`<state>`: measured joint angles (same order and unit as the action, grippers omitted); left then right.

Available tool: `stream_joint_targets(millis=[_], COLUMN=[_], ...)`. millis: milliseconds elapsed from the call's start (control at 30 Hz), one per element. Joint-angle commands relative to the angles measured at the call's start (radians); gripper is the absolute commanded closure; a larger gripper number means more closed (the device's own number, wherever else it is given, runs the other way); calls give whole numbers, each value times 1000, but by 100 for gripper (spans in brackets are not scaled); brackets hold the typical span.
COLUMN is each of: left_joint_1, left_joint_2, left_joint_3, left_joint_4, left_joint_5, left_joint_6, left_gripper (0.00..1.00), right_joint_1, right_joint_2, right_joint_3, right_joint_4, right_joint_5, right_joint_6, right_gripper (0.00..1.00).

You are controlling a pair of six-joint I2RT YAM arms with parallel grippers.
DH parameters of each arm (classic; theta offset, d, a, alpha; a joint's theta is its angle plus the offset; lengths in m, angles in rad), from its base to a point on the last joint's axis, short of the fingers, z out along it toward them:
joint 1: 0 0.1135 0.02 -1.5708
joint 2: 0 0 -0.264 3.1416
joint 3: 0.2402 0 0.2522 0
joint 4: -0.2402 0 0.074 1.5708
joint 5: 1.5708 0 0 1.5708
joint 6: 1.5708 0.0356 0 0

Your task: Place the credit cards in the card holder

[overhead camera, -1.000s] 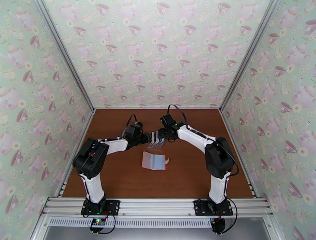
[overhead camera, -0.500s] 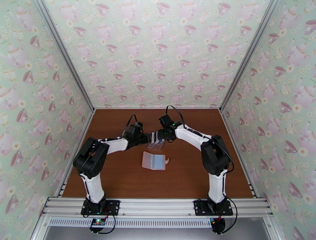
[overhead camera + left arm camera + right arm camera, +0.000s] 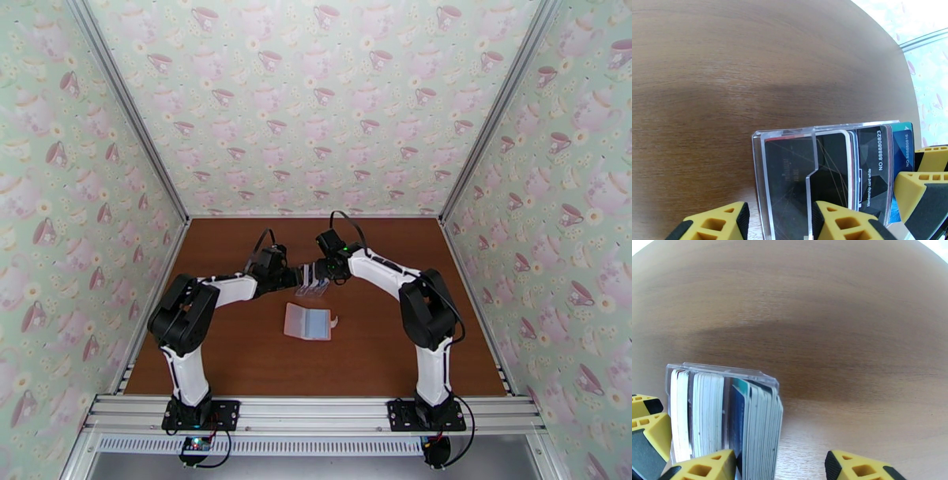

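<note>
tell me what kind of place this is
Probably a robot test booth, not a home: a left arm and right arm bolted to a metal rail, a wooden table, teacup-wallpaper walls.

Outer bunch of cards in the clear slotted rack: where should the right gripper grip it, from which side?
Probably pinch the outer bunch of white-edged plastic cards in the clear slotted plastic rack across its flat faces, at the exposed edges. Come edge-on, the way the open right gripper straddles it: the cards stand upright, packed face to face.
</note>
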<state>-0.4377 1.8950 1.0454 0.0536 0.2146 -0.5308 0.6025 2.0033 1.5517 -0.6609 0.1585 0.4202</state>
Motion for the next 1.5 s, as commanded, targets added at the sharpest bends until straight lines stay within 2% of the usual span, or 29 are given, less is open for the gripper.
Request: stream_joint_targets(millis=[0, 467, 1033, 1333, 1467], left_joint_1=[2, 3, 11, 13, 13], left_joint_2=[17, 17, 34, 39, 39], left_joint_3=[22, 28, 41, 46, 46], left_joint_4=[-24, -52, -77, -78, -78], left_joint_5=[9, -15, -23, -22, -20], left_joint_6=[11, 12, 13, 12, 12], left_gripper=[51, 51, 51, 51, 51], right_joint_1=[-6, -6, -6, -6, -7], right_joint_2=[20, -12, -42, -43, -44], right_joint_3=[18, 31, 60, 77, 86], right_joint_4=[-61, -81, -101, -114, -117], right_joint_5=[89, 118, 115, 111, 104], right_joint_6=[-25, -40, -47, -54, -54], right_gripper=[37, 38, 52, 65, 66])
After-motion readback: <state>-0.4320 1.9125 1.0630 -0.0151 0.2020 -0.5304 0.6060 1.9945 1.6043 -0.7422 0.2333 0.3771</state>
